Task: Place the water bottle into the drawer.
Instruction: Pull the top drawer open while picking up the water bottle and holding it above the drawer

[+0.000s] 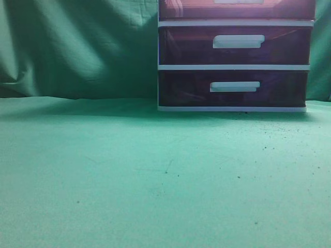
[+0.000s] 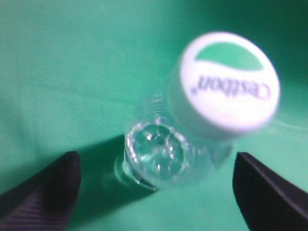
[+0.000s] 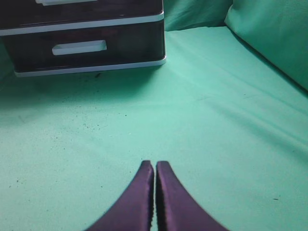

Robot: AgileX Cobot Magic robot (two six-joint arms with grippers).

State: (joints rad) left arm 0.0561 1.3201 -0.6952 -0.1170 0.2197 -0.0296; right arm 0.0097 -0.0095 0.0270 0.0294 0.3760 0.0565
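1. The water bottle [image 2: 192, 125] stood on the green bench [image 1: 155, 175], between the spread fingers of the left claw [image 2: 156, 185], untouched.
2. The right claw [image 3: 155, 202] was clenched, empty, in front of the drawer unit [image 3: 86, 43].
3. The drawer [image 1: 237, 9] was closed.

I counted three drawers in the unit: one reddish top drawer [image 1: 237, 9] at twelve o'clock and two darker purple drawers [image 1: 235, 45] beneath it. There was one water bottle [image 2: 192, 125], and two grippers: left gripper [image 2: 156, 192], right gripper [image 3: 155, 192].
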